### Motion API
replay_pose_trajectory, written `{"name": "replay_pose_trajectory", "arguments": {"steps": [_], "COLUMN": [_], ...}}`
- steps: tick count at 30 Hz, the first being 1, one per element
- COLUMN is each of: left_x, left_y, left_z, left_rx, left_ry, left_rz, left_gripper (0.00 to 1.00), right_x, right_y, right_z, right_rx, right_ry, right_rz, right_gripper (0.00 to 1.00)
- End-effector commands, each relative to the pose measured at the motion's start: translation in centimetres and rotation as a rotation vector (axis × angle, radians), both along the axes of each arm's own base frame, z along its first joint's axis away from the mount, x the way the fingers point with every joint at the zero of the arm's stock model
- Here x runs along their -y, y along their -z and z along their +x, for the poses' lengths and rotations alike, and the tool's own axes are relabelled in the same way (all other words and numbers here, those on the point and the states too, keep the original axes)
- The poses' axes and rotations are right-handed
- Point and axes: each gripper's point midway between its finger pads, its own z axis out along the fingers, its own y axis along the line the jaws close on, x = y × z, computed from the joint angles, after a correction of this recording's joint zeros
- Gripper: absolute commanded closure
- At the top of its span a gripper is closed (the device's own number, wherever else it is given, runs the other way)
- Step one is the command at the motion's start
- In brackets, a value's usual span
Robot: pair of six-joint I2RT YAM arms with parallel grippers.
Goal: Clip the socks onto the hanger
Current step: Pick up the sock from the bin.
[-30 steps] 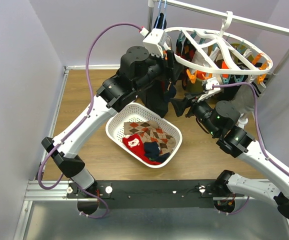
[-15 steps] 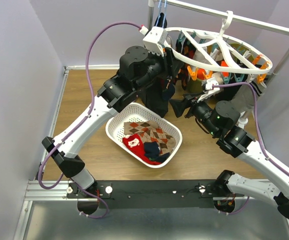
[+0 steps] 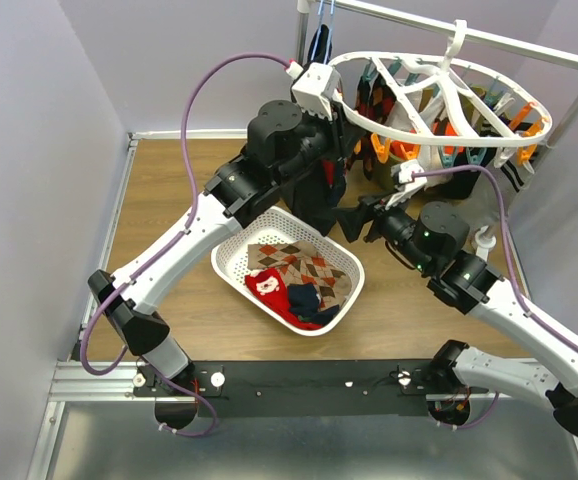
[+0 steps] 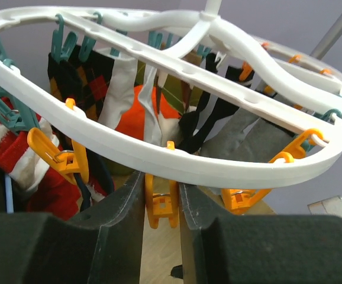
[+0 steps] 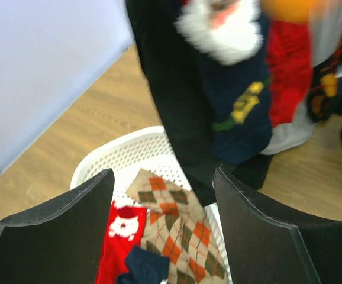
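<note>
White plastic is what we meet first from above: the hanger (image 3: pixel 401 128) hangs from a rail at the far right, its oval ring ringed with orange and teal clips and several socks already pinned under it. We see the left gripper (image 3: pixel 343 128) raised to the ring's near-left edge, though from here we cannot tell how its jaws stand. The right gripper (image 3: pixel 352 220) hovers lower, just past the laundry basket (image 3: pixel 231 262), which holds an argyle sock (image 3: pixel 304 272), a red sock (image 3: pixel 267 287) and a navy one on the wooden floor.

From the left wrist, we look up under the ring. An orange clip (image 4: pixel 162 208) dangles from the rim, and the left gripper's fingers (image 4: pixel 126 201) are closed in against both of its sides.

From the right wrist, the right gripper's jaws stand wide apart with nothing between them. Below them lie the basket's argyle and red socks; beyond hang a navy sock (image 5: pixel 242 112) and a black garment (image 5: pixel 171 106).
</note>
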Motion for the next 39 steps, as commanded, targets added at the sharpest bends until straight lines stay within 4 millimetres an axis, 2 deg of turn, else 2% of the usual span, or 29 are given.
{"name": "replay_pose_trajectory", "arguments": {"steps": [1,3,4,9,10,11,12,16,21,26,31,35,39], "left_x": [0.2,0.3,0.3,0.6,0.7,0.7,0.9,1.0,1.0,0.9,1.0,0.9,1.0], "left_y": [1.0,1.9,2.1,3.9,4.1,4.4,4.5,5.0,5.2,5.7,6.2,6.3,6.2], "left_z": [-0.2,-0.1,0.0,0.3,0.3,0.3,0.4,0.4,0.4,0.5,0.6,0.5,0.5], "left_rx": [-0.002,-0.013,-0.014,-0.043,-0.047,-0.051,-0.056,-0.07,-0.079,-0.09,-0.101,-0.101,-0.102], "left_ry": [0.009,0.008,0.006,0.003,0.004,0.004,0.007,0.007,0.006,0.001,0.001,0.002,0.005], "left_rz": [0.008,0.016,0.017,0.035,0.035,0.04,0.038,0.047,0.054,0.069,0.081,0.083,0.082], "left_gripper": [0.86,0.87,0.92,0.96,1.0,1.0,1.0,1.0,1.0,1.0,1.0,1.0,1.0], "right_x": [-1.9,-2.6,-2.9,-5.4,-5.9,-6.4,-7.1,-8.1,-8.2,-8.7,-9.3,-9.9,-9.0], "right_y": [5.1,7.0,7.8,14.4,15.2,16.2,18.2,21.8,23.9,25.6,26.6,27.6,29.7], "right_z": [-1.0,-1.7,-1.8,-3.6,-4.0,-4.5,-5.0,-5.6,-5.4,-6.7,-5.9,-5.3,-4.6], "right_rx": [-0.121,-0.165,-0.184,-0.348,-0.378,-0.409,-0.47,-0.552,-0.611,-0.686,-0.709,-0.726,-0.749], "right_ry": [-0.124,-0.18,-0.197,-0.378,-0.415,-0.449,-0.497,-0.524,-0.484,-0.473,-0.39,-0.344,-0.257], "right_rz": [-0.106,-0.132,-0.146,-0.241,-0.252,-0.262,-0.284,-0.358,-0.403,-0.432,-0.436,-0.448,-0.505], "right_gripper": [0.24,0.24,0.24,0.25,0.25,0.26,0.26,0.3,0.33,0.35,0.42,0.44,0.48]}}
